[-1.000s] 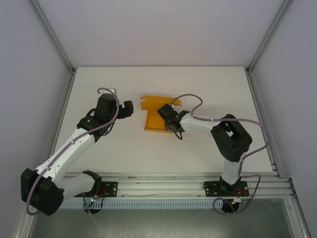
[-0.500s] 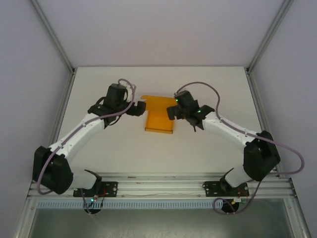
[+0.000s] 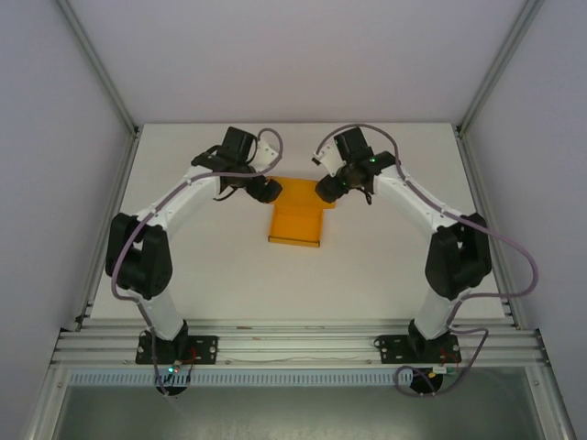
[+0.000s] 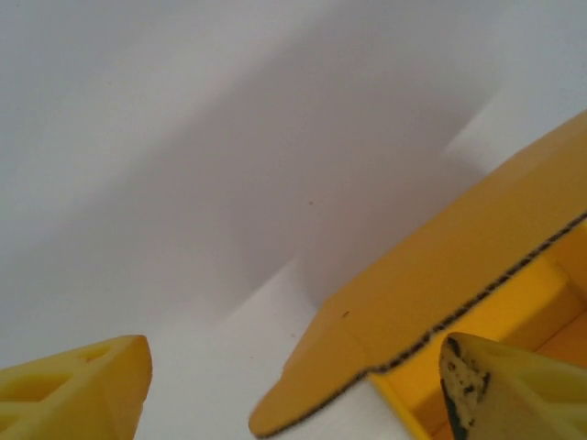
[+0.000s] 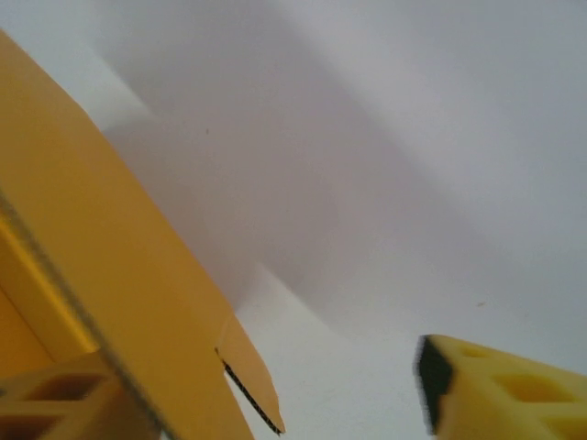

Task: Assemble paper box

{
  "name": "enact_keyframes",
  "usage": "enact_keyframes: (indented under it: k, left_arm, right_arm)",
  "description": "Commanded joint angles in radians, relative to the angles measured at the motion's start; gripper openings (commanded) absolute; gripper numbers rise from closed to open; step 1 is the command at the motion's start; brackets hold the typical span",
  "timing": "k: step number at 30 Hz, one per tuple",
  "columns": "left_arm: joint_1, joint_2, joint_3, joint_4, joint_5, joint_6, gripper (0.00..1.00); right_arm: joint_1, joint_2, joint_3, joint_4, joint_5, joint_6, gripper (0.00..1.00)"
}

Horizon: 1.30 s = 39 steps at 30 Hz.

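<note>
The orange paper box lies low on the white table, its far flap partly raised. My left gripper is at the box's far left corner and my right gripper at its far right corner. In the left wrist view the gripper is open: a rounded tab of the box sits between its yellow fingertips, touching neither. In the right wrist view the gripper is open too. The box wall and a small tab stand by its left fingertip, far from the other.
The white table is ringed by white walls and aluminium posts. A metal rail carrying both arm bases runs along the near edge. Both arms stretch far forward, elbows out to the sides.
Both arms have reached toward the back of the table. The left gripper came in from the box's left side, and the right gripper moved off the box's middle to its far right corner.
</note>
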Motion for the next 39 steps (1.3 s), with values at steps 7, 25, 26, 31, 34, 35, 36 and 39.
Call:
enact_keyframes:
  k: [7, 25, 26, 31, 34, 35, 36, 39]
  left_arm:
    - [0.005, 0.124, 0.168, -0.193, 0.111, 0.183, 0.46]
    - [0.001, 0.094, 0.146, -0.100, 0.018, -0.011, 0.00]
    - [0.001, 0.078, 0.131, -0.073, -0.012, -0.059, 0.00]
    - [-0.009, 0.000, 0.024, 0.111, -0.133, -0.380, 0.00]
    - [-0.024, -0.006, -0.029, 0.213, -0.094, -0.560, 0.00]
    - [-0.037, -0.003, -0.037, 0.229, -0.103, -0.584, 0.00]
    - [-0.058, 0.002, -0.042, 0.239, -0.136, -0.608, 0.00]
    - [-0.111, 0.029, -0.023, 0.243, -0.242, -0.689, 0.00]
  right_arm:
    - [-0.016, 0.076, 0.083, -0.191, -0.029, -0.110, 0.35]
    - [-0.016, 0.085, 0.124, -0.183, -0.046, 0.015, 0.06]
    - [-0.015, 0.084, 0.128, -0.175, -0.036, 0.049, 0.03]
    - [-0.002, 0.078, 0.136, -0.060, 0.019, 0.432, 0.00]
    - [0.040, 0.053, 0.075, 0.056, 0.097, 0.598, 0.00]
    - [0.056, 0.044, 0.054, 0.096, 0.114, 0.640, 0.00]
    - [0.069, 0.042, 0.040, 0.125, 0.120, 0.681, 0.00]
    - [0.097, 0.053, 0.032, 0.161, 0.152, 0.791, 0.00]
